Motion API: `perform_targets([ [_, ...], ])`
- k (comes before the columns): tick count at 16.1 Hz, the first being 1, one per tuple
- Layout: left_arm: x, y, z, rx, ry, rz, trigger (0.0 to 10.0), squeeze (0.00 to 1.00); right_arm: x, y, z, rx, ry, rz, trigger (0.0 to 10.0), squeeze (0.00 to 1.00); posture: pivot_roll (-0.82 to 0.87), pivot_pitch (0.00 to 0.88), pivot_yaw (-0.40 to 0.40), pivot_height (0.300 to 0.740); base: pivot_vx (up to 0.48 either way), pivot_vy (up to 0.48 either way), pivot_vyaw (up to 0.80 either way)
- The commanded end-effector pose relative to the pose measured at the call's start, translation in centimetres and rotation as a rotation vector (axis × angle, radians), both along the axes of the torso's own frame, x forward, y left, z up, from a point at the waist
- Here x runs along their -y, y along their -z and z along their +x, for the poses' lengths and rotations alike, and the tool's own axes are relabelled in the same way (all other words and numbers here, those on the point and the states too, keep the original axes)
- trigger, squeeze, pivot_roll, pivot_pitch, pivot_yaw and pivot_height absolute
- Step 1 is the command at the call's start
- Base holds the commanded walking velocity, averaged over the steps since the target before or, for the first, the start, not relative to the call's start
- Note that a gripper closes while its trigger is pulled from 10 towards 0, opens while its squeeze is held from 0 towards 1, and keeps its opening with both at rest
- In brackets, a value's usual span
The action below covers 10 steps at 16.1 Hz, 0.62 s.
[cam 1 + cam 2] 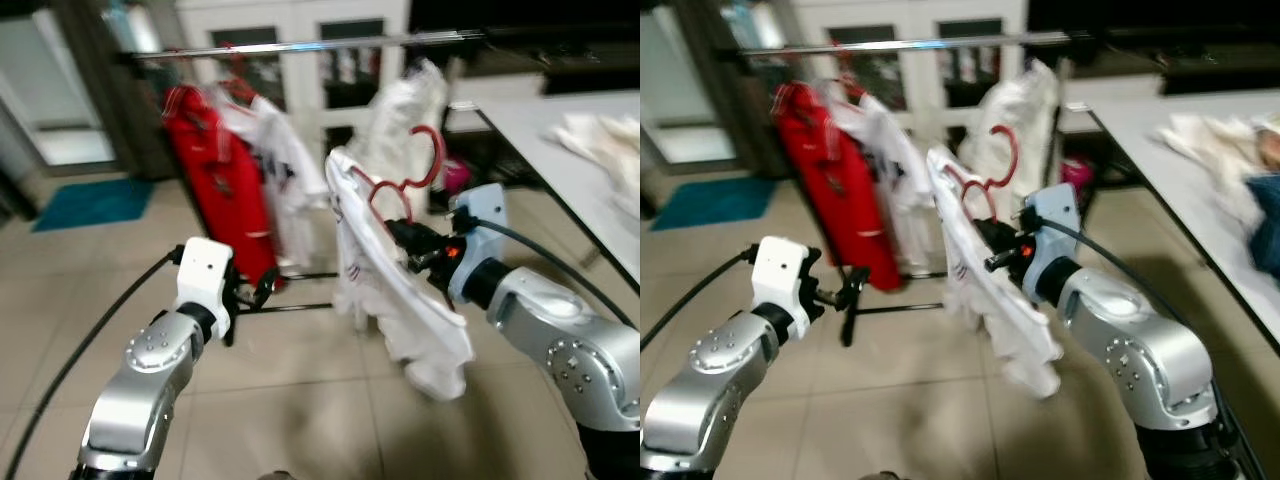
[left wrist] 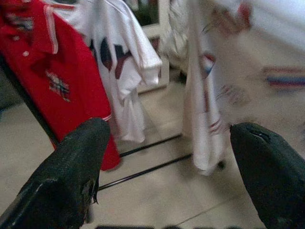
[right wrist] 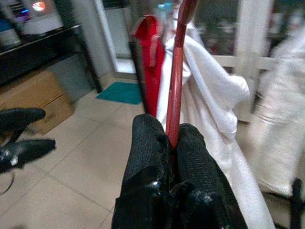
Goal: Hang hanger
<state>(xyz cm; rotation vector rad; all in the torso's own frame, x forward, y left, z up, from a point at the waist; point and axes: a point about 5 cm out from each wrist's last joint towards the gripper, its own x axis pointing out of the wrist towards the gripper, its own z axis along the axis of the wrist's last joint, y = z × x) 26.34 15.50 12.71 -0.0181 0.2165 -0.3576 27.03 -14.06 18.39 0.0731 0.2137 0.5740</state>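
A red hanger [image 1: 405, 185] carrying a white shirt [image 1: 395, 290] is held up in mid-air by my right gripper [image 1: 400, 238], which is shut on the hanger just below its hook. Its hook points up, below and in front of the silver clothes rail [image 1: 300, 45]. On that rail hang a red shirt [image 1: 215, 185] and a white shirt [image 1: 280, 170], plus a white garment [image 1: 400, 115] further right. My left gripper [image 1: 255, 292] is open and empty, low on the left near the rack's base; its fingers [image 2: 71, 171] frame the hanging clothes.
A white table [image 1: 580, 150] with crumpled clothes [image 1: 1240, 140] stands at the right. The rack's black base bars [image 1: 300, 290] lie on the tiled floor. A teal mat [image 1: 95, 200] lies far left. White cabinets stand behind the rail.
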Motion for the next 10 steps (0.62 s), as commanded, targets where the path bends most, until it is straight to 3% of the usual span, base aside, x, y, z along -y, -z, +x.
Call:
perform_targets([
  [1, 1.2, -1.5, 0.3, 0.025, 0.078, -0.149, 10.0, 1.0, -0.5, -1.1, 0.1, 0.064, -0.024, 0.017, 10.0, 0.0, -0.09, 0.0, 0.063, 0.74, 0.0, 0.0, 0.0],
  [3, 2.5, -2.2, 0.8, 0.042, 0.176, -0.18, 10.0, 1.0, -1.0, -1.1, 0.2, 0.067, -0.026, 0.044, 10.0, 0.0, -0.09, 0.0, 0.076, 0.74, 0.0, 0.0, 0.0],
  [4, 3.6, -2.2, 1.6, 0.028, 0.197, -0.152, 10.0, 1.0, -1.3, -1.1, 0.0, 0.065, -0.042, 0.042, 10.0, 0.0, -0.09, 0.0, 0.07, 0.74, 0.0, 0.0, 0.0],
  [5, 4.0, -2.3, 2.0, 0.024, 0.21, -0.164, 10.0, 0.44, -1.7, -1.4, -0.1, 0.072, -0.065, 0.055, 10.0, 0.0, -0.09, 0.0, 0.073, 0.74, 0.0, 0.0, 0.0],
  [6, 4.1, -2.2, 2.7, 0.002, 0.188, -0.204, 10.0, 0.0, -2.1, -1.5, -0.4, 0.08, -0.093, 0.058, 10.0, 0.0, -0.1, 0.0, 0.077, 0.74, 0.0, 0.0, 0.0],
  [10, 4.2, -2.3, 4.0, -0.038, 0.148, -0.279, 10.0, 0.0, -2.1, -1.7, -0.7, 0.095, -0.111, 0.075, 10.0, 0.0, -0.11, 0.0, 0.093, 0.74, 0.0, 0.0, 0.0],
])
